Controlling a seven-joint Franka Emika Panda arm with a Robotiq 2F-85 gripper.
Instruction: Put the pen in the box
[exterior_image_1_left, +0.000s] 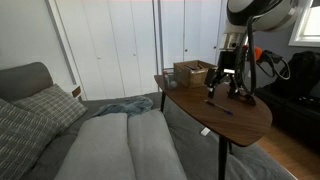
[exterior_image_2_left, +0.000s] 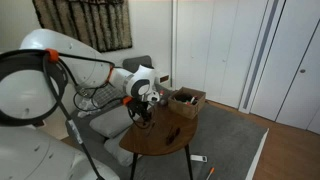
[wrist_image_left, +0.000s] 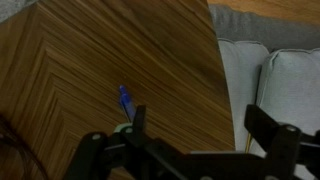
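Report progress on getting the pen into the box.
Nothing is done yet: the pen lies on the wooden table, apart from the box. Now: the gripper hovers open near the pen. Left: grasp, carry, release it in the box.

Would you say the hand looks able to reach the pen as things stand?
Probably yes: the open hand hovers just above the pen, lying on the table with nothing between them.
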